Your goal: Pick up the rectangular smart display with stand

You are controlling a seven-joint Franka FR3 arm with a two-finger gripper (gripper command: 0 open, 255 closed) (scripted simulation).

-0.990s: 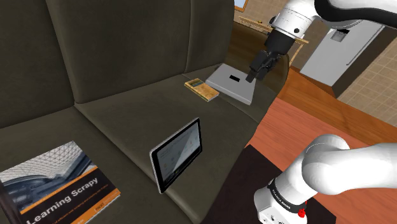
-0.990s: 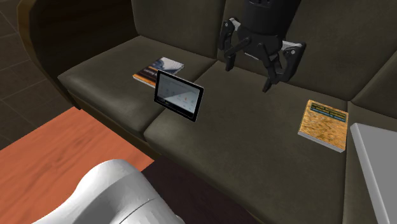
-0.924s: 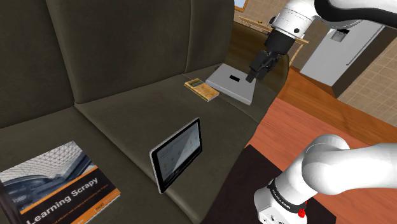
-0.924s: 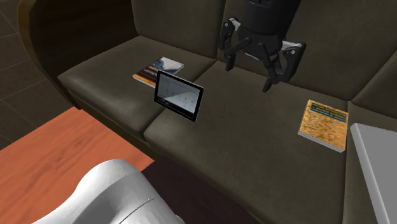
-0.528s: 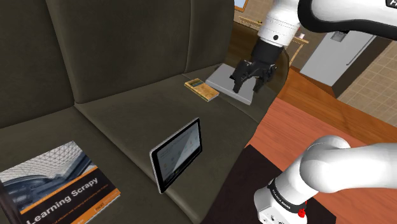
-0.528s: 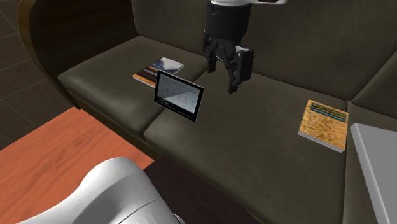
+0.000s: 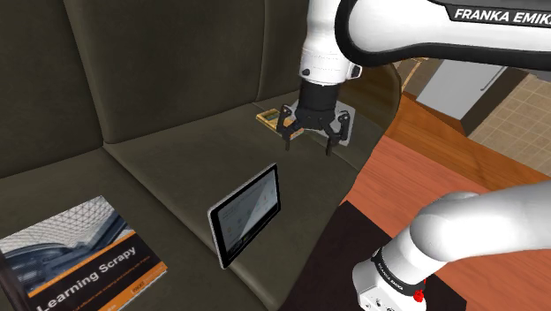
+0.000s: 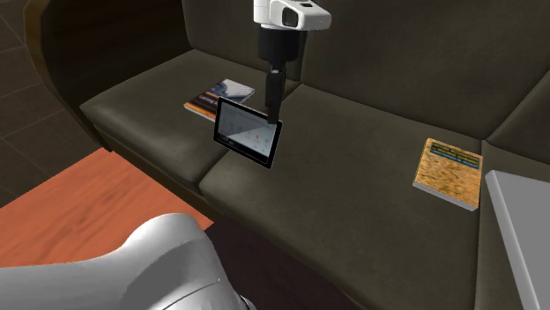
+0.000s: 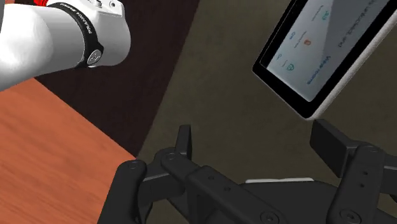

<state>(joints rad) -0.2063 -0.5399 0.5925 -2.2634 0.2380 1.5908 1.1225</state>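
The sofa (image 7: 168,146) bears everything here. On its seat lie a "Learning Scrapy" book (image 7: 81,254) at the shoulder view's lower left, a small yellowish book (image 7: 275,121) further along, and a grey slab (image 8: 522,231) at the far end by the armrest.

The display (image 7: 246,213) stands on the seat near its front edge, between the two books and touching neither. It is in landscape, with its long axis running roughly along that front edge. It leans back, and its lit screen faces out from the sofa toward the arm's white base (image 7: 455,243). In the second exterior view the display (image 8: 248,132) sits just in front of the Scrapy book (image 8: 220,96).

The gripper (image 7: 308,144) hangs above the seat, pointing down, its fingers spread wide with nothing between them. In the shoulder view it is up and to the right of the display, close to the yellowish book. In the second exterior view the gripper (image 8: 272,107) is seen edge-on, overlapping the display's top right corner. In the wrist view the gripper (image 9: 257,145) stands clear of the display (image 9: 326,46), which lies beyond the fingertips, apart from them.
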